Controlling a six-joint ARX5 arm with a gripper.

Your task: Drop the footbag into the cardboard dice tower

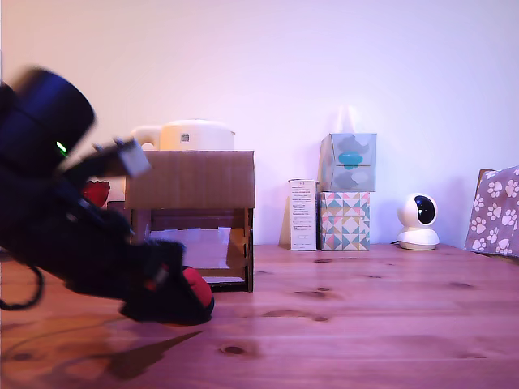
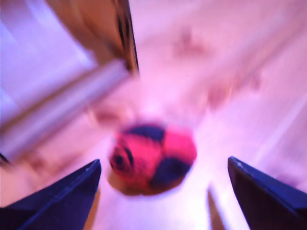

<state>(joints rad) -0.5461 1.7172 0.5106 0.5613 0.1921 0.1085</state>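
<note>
We see the black gripper low over the wooden table, its fingers spread wide, the red and black panelled soft footbag lying between them untouched, the brown corrugated cardboard dice tower just behind it.

Footbag on the desk just before the dice tower, at its lower front corner, between the spread fingers of the tool in the wrist view. Kettle behind the tower. Further toward the exterior view's right, along the wall: narrow carton, two stacked tissue boxes just beside it, then a small camera, and a patterned cloth at the edge.
</note>
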